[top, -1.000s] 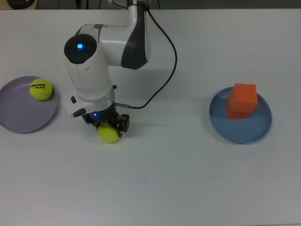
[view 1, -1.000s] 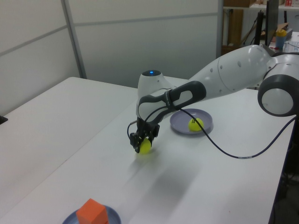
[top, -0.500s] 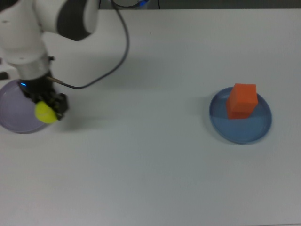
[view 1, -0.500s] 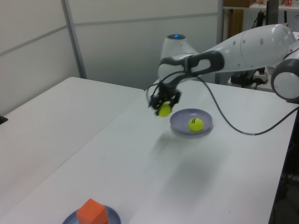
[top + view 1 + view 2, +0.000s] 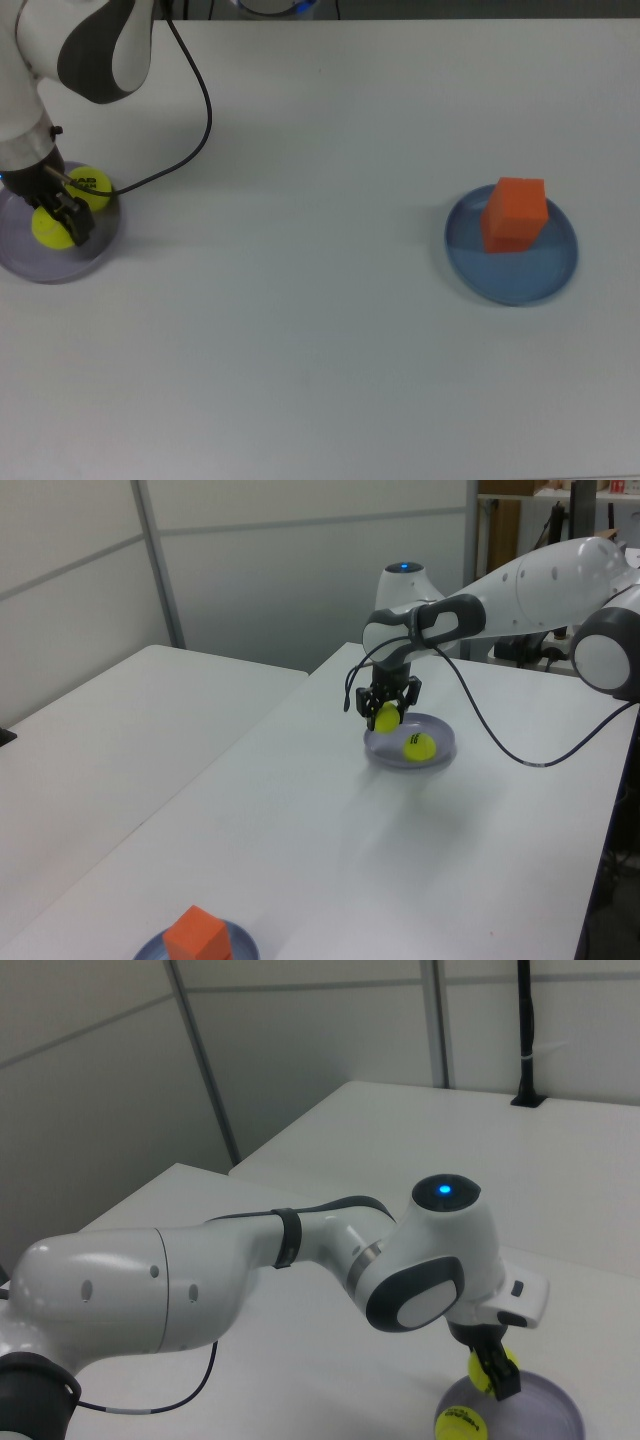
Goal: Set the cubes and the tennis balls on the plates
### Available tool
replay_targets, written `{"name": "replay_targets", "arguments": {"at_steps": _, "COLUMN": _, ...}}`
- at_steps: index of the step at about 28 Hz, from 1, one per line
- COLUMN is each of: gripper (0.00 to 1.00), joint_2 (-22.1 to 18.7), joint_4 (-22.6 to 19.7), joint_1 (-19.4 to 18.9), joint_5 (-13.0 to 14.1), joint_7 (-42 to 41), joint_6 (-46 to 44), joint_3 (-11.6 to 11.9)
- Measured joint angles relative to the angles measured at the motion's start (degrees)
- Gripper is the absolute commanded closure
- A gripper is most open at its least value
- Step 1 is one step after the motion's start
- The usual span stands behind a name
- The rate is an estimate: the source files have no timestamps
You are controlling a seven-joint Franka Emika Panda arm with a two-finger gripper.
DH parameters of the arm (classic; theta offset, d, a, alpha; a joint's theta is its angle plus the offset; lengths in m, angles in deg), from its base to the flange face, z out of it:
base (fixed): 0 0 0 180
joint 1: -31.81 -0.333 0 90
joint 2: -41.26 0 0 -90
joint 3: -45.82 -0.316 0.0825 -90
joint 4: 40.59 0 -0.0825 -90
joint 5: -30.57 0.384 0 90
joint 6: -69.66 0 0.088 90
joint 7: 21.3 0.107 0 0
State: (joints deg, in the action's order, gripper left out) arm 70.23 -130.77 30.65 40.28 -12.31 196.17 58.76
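1. Top view first: the two-finger gripper (image 5: 58, 222) is clamped on a fuzzy yellow-green tennis ball (image 5: 48, 227), hanging over the pale lavender round plate (image 5: 30, 264) at the top view's left edge.
2. Left view says the held ball (image 5: 387, 717) sits above the plate's (image 5: 432, 759) far-left rim, not yet resting on it, so a short, slow descent looks like the right call before letting go.
3. Watch the neighbour: a second tennis ball with black lettering (image 5: 90, 186) already lies on that plate, just beside the held one. Best to set down on the bare side so the fingers don't nudge it as they part.
4. A ball rolls, so release low and near the plate's middle, not at the rim.
5. Well apart, at the top view's right, a matte orange cube (image 5: 516, 213) sits on the shallow round blue plate (image 5: 555, 273). Only one cube is visible to me.
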Motion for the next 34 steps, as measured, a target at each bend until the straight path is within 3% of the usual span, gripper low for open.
{"name": "replay_targets", "arguments": {"at_steps": 3, "gripper": 0.97, "joint_2": 0.45, "joint_4": -0.12, "joint_1": 0.29, "joint_5": 0.00, "joint_7": 0.01, "joint_6": 0.00, "joint_3": 0.02}}
{"name": "replay_targets", "arguments": {"at_steps": 4, "gripper": 0.67, "joint_2": 0.50, "joint_4": -0.13, "joint_1": 0.38, "joint_5": 0.00, "joint_7": 0.00, "joint_6": 0.00, "joint_3": 0.03}}
{"name": "replay_targets", "arguments": {"at_steps": 5, "gripper": 0.15, "joint_2": 0.51, "joint_4": -0.13, "joint_1": 0.45, "joint_5": 0.00, "joint_7": 0.00, "joint_6": 0.00, "joint_3": 0.05}}
{"name": "replay_targets", "arguments": {"at_steps": 6, "gripper": 0.00, "joint_2": 0.50, "joint_4": -0.12, "joint_1": 0.51, "joint_5": 0.00, "joint_7": 0.00, "joint_6": 0.00, "joint_3": 0.07}}
{"name": "replay_targets", "arguments": {"at_steps": 14, "gripper": 0.00, "joint_2": -0.73, "joint_4": 0.36, "joint_1": 1.00, "joint_5": 0.00, "joint_7": -0.27, "joint_6": -3.69, "joint_3": 0.33}}
{"name": "replay_targets", "arguments": {"at_steps": 23, "gripper": 0.00, "joint_2": -9.88, "joint_4": 1.15, "joint_1": -1.14, "joint_5": 0.03, "joint_7": -0.74, "joint_6": -13.71, "joint_3": -0.70}}
{"name": "replay_targets", "arguments": {"at_steps": 34, "gripper": 0.00, "joint_2": -19.91, "joint_4": 0.41, "joint_1": -2.72, "joint_5": -0.03, "joint_7": -0.50, "joint_6": -21.78, "joint_3": -8.71}}
